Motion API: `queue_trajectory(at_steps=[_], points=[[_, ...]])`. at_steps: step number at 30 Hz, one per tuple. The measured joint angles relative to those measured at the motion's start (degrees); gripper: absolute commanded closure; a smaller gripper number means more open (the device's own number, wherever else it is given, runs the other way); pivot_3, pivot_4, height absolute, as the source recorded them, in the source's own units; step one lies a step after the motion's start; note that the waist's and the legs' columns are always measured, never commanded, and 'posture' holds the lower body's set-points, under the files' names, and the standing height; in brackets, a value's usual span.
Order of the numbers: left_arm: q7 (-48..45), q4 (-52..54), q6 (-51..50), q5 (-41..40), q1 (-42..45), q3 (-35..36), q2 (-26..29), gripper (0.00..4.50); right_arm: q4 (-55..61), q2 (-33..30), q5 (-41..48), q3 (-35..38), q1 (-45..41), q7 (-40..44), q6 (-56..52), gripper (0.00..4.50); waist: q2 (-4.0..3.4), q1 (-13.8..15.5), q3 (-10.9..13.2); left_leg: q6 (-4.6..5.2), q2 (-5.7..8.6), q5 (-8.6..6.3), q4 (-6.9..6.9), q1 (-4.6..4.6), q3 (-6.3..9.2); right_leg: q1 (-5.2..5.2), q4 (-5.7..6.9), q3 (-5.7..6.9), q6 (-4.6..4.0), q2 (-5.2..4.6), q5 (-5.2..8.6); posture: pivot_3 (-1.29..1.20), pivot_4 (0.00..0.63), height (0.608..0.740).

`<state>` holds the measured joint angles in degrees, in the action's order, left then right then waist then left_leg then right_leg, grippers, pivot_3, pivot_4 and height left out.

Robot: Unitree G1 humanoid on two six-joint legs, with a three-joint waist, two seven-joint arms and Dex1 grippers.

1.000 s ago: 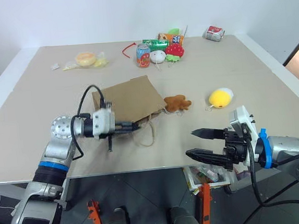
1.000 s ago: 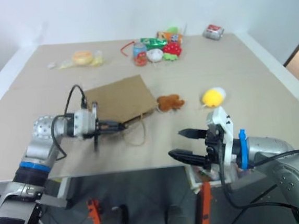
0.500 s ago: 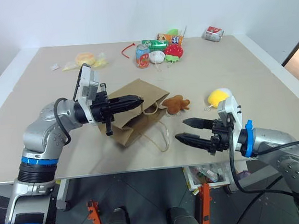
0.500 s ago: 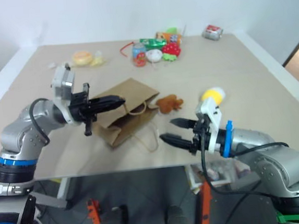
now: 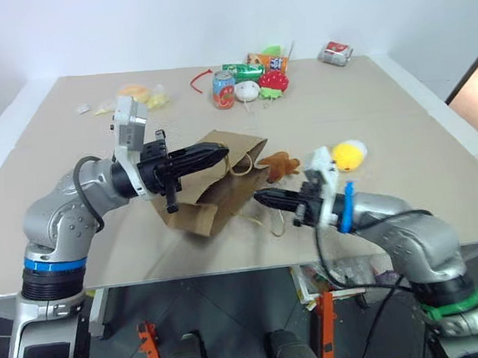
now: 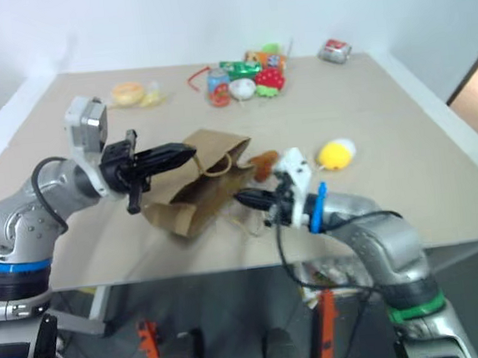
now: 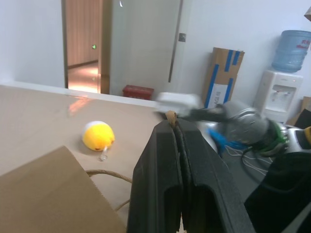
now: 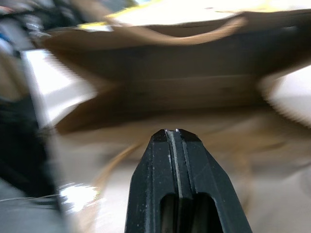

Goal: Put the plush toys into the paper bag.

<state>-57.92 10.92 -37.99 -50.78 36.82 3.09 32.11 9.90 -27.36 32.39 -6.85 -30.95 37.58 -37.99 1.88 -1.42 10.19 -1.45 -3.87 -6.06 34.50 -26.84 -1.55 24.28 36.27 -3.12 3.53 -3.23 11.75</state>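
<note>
The paper bag (image 5: 211, 200) lies on its side at the table's middle, mouth facing right and held open. My left gripper (image 5: 220, 152) is shut on its upper tan cord handle (image 7: 170, 115), keeping that edge raised. A second handle (image 5: 264, 220) trails on the table. My right gripper (image 5: 259, 197) is shut and empty, pointing level at the bag's mouth (image 8: 160, 73), just short of it. Right of the bag, behind my right gripper, sits the brown plush toy (image 5: 281, 164). The yellow plush toy (image 5: 348, 154) rests farther right, also in the left wrist view as the yellow plush toy (image 7: 98, 136).
Far middle of the table holds a cluster: a soda can (image 5: 226, 89), a white round plush (image 5: 246, 92), a red strawberry plush (image 5: 276, 80) and snack packs (image 5: 250, 66). A yellow packet (image 5: 135, 94) lies far left, a crushed red can (image 5: 334, 52) far right. The table's front edge (image 5: 230, 268) is close below my arms.
My right gripper went from open to shut and moved forward and left to the bag's mouth. My left gripper lifted the bag's upper edge off the table, opening the flat bag.
</note>
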Motion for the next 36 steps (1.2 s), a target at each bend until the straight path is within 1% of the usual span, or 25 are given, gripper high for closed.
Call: queue_trajectory(at_steps=[4, 5, 6, 9, 10, 15, 17, 18, 19, 23, 24, 25, 30, 36], points=[[1.1, 1.5, -0.7, -0.5, -1.0, 0.3, 0.1, 4.5, -1.7, 1.8, -0.8, -0.1, -1.8, 0.5, 0.5, 4.47, 0.0, 0.2, 0.0, 0.01, 0.01, 0.0, 0.01, -0.11, -0.04, -0.02, -0.03, -0.04, 0.1, -0.01, 0.09, 0.0, 0.15, 0.74], [1.4, 1.7, -0.7, -0.7, -1.3, 0.4, 0.0, 4.5, -2.5, 2.2, -2.1, -0.9, -2.2, 0.5, 0.7, 4.47, 0.0, 0.2, 0.0, 0.0, 0.01, 0.0, 0.0, -0.11, -0.03, 0.0, -0.02, -0.04, 0.1, -0.01, 0.1, 0.0, 0.15, 0.74], [1.7, 1.8, -0.7, -0.9, -1.4, 0.5, -0.2, 4.5, -3.2, 2.7, -4.5, -3.5, -2.7, 0.3, 0.7, 4.47, 0.0, 0.2, 0.0, 0.01, 0.0, 0.0, -0.04, -0.11, -0.02, 0.04, -0.01, -0.02, 0.1, 0.02, 0.1, 0.0, 0.15, 0.74], [2.4, 2.0, -0.7, -0.9, -1.4, 0.7, -0.4, 4.5, -3.8, 3.0, -6.1, -5.5, -2.9, -0.2, 0.7, 4.47, 0.0, 0.2, 0.0, 0.01, -0.01, 0.01, -0.05, -0.1, 0.0, 0.06, 0.0, -0.02, 0.1, 0.04, 0.1, 0.0, 0.15, 0.74], [3.7, 2.0, -0.7, -1.0, -1.3, 1.5, -1.5, 4.5, -5.1, 3.0, -10.4, -9.3, -3.3, -0.7, 0.6, 4.47, 0.0, 0.1, 0.0, 0.0, -0.01, 0.0, -0.03, -0.1, -0.01, 0.04, 0.0, -0.03, 0.09, 0.04, 0.09, 0.0, 0.15, 0.74], [6.0, 1.9, 0.8, -0.7, -1.2, 2.6, -3.1, 4.5, -8.0, 3.8, -14.6, -12.0, -3.4, -1.8, -0.1, 4.47, 0.01, 0.2, 0.0, 0.0, 0.0, 0.01, -0.01, -0.1, -0.01, 0.03, 0.0, -0.03, 0.06, 0.03, 0.07, 0.0, 0.15, 0.74], [8.4, 1.0, 4.4, 1.7, 0.1, 3.6, -5.3, 4.5, -8.9, 3.7, -17.0, -13.5, -3.5, -1.9, -0.2, 4.47, 0.01, 0.2, 0.0, 0.0, 0.0, 0.01, -0.01, -0.1, -0.01, 0.03, 0.0, -0.02, 0.05, 0.03, 0.06, 0.0, 0.15, 0.74], [8.6, 0.9, 4.7, 1.9, 0.3, 3.7, -5.5, 4.5, -9.0, 3.7, -17.1, -13.6, -3.5, -1.9, -0.3, 4.47, 0.01, 0.2, 0.0, 0.0, 0.0, 0.01, -0.01, -0.1, -0.01, 0.03, 0.0, -0.02, 0.04, 0.03, 0.05, 0.0, 0.15, 0.74], [10.3, 0.2, 8.0, 3.7, 1.8, 4.3, -6.9, 4.5, -9.3, 3.8, -18.2, -14.0, -3.6, -2.0, -0.6, 4.47, 0.01, 0.2, 0.0, -0.01, 0.0, 0.01, -0.01, -0.1, -0.01, 0.03, 0.0, -0.02, 0.05, 0.04, 0.05, 0.0, 0.15, 0.74], [11.3, 0.1, 14.0, 7.6, 2.9, 4.5, -8.6, 4.5, -9.9, 4.1, -19.6, -14.3, -4.3, -2.5, -0.8, 4.47, 0.01, 0.2, 0.0, -0.02, 0.0, 0.02, -0.01, -0.09, -0.01, 0.02, -0.01, -0.03, 0.05, 0.04, 0.05, 0.0, 0.15, 0.74], [11.0, 0.1, 16.6, 9.5, 2.9, 4.4, -8.8, 4.5, -10.4, 4.4, -20.2, -14.3, -4.9, -2.8, -0.9, 4.47, 0.01, 0.2, 0.0, -0.02, 0.0, 0.02, -0.01, -0.09, -0.02, 0.02, -0.01, -0.03, 0.05, 0.04, 0.05, 0.0, 0.15, 0.74], [9.6, 0.5, 22.4, 13.2, 2.9, 3.2, -9.4, 4.5, -11.5, 5.2, -21.0, -14.2, -5.8, -3.2, -1.4, 4.47, 0.01, 0.2, 0.0, -0.02, 0.0, 0.02, -0.03, -0.09, -0.01, 0.03, -0.01, -0.02, 0.06, 0.05, 0.05, 0.0, 0.15, 0.74], [7.9, 1.0, 28.4, 16.9, 2.5, 1.3, -10.7, 4.5, -11.9, 6.0, -21.7, -14.1, -6.1, -3.3, -1.9, 4.47, 0.01, 0.2, 0.0, -0.02, 0.0, 0.02, -0.03, -0.09, -0.02, 0.02, -0.01, -0.03, 0.07, 0.04, 0.06, 0.0, 0.15, 0.74], [6.9, 1.0, 32.1, 18.3, 2.1, 1.1, -11.1, 4.5, -12.4, 7.9, -22.4, -13.4, -6.1, -4.1, -2.6, 4.47, 0.01, 0.1, 0.0, -0.02, 0.0, 0.02, -0.02, -0.08, -0.02, 0.03, 0.0, -0.03, 0.05, 0.04, 0.03, 0.0, 0.15, 0.74]])
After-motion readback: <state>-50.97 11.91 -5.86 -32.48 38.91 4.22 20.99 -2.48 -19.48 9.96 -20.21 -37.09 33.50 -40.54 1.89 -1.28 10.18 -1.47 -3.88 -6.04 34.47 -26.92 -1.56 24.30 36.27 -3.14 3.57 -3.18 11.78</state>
